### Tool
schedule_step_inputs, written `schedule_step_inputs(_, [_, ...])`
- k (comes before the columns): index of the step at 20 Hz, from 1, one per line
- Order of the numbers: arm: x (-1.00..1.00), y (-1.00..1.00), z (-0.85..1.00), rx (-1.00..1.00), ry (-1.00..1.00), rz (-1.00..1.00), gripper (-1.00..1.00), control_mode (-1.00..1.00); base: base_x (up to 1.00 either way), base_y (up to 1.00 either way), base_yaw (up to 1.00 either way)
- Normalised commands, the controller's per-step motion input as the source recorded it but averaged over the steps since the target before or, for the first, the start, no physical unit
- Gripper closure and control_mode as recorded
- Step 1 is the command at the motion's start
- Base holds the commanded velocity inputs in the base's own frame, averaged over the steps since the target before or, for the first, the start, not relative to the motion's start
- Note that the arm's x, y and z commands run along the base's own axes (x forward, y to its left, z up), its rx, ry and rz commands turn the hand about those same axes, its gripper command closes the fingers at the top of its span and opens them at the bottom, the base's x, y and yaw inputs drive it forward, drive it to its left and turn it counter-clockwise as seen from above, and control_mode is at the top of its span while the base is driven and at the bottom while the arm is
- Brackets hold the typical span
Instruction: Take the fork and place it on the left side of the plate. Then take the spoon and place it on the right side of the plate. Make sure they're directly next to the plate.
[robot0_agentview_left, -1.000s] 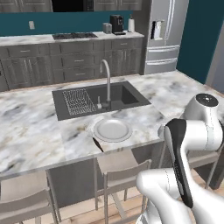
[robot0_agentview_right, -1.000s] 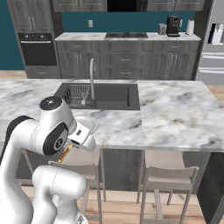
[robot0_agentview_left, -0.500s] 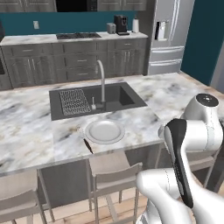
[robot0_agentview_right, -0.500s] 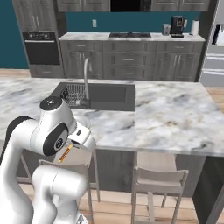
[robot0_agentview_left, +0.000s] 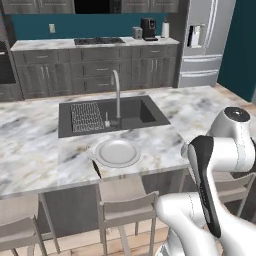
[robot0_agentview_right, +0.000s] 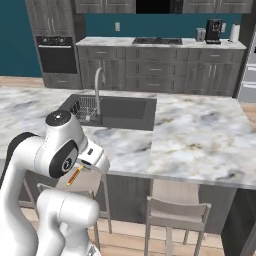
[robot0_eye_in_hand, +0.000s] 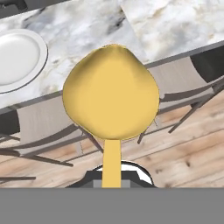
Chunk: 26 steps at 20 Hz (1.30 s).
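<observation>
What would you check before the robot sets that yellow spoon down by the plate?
1. Spoon held in the shut jaws: ok.
2. Fork lying left of the plate: ok; whether it touches the rim, cannot tell.
3. Counter right of the plate bare: ok.
4. Spoon over the counter: not ok, it hangs above the stools and floor.
5. Spoon bowl pointing toward the counter: ok.

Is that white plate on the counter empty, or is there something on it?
Empty. The plate shows bare and white on the counter, with the fork lying beside its left edge, not on it.
</observation>
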Motion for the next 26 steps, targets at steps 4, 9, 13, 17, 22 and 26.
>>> schedule_step_inputs(4, [0.00, 0.00, 0.00, 0.00, 0.00, 0.00, 1.00, 1.00, 0.32, -0.27, 0.18])
schedule_step_inputs(9, [0.00, 0.00, 0.00, 0.00, 0.00, 0.00, 1.00, 1.00, 0.15, -0.22, 0.18])
schedule_step_inputs(13, [0.13, -0.05, 0.00, 0.00, -0.03, 0.10, 1.00, -1.00, 0.08, -0.08, 0.09])
schedule_step_inputs(17, [0.41, -0.13, 0.00, 0.02, -0.09, 0.21, 1.00, -1.00, 0.00, 0.00, 0.00])
schedule_step_inputs(22, [0.58, -0.21, 0.00, 0.04, -0.10, 0.20, 1.00, -1.00, 0.00, 0.00, 0.00])
schedule_step_inputs(26, [0.74, -0.03, 0.00, 0.01, -0.05, 0.16, 1.00, -1.00, 0.00, 0.00, 0.00])
